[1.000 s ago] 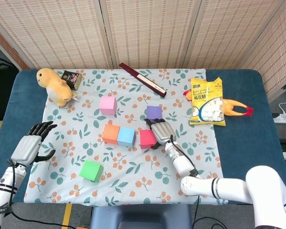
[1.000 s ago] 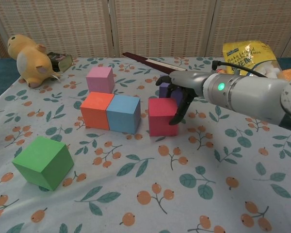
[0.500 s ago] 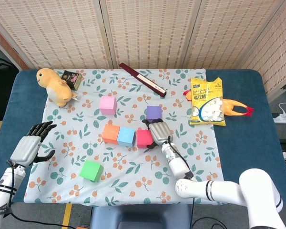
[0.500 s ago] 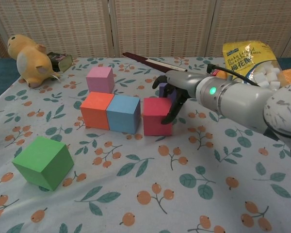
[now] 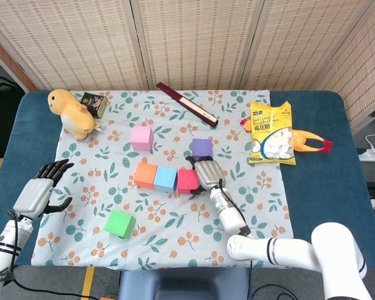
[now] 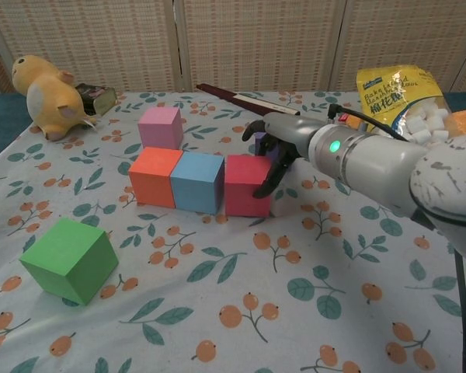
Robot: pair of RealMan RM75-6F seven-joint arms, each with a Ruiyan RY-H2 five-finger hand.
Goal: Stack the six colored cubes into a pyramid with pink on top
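Note:
Orange cube [image 5: 145, 175], blue cube [image 5: 165, 179] and red cube [image 5: 187, 181] stand in a row on the floral cloth [image 5: 262, 194], the red one now touching the blue. My right hand [image 5: 207, 174] lies over the red cube's [image 6: 246, 185] right side, fingers [image 6: 270, 177] pressing down its right face, and does not lift it. The purple cube [image 5: 202, 147] sits just behind that hand, mostly hidden in the chest view. The pink cube [image 5: 140, 137] stands behind the row, the green cube [image 5: 119, 224] in front at left. My left hand [image 5: 40, 190] hovers open at the cloth's left edge.
A yellow plush toy [image 5: 75, 112] and a small dark box [image 5: 95, 104] sit at the back left. A long dark red case [image 5: 186, 104] lies at the back middle. A yellow snack bag [image 5: 272, 133] and a rubber chicken [image 5: 312, 142] lie at right.
My right hand has slid the red cube leftward along the cloth until it meets the blue cube, closing the gap. The left hand has stayed put.

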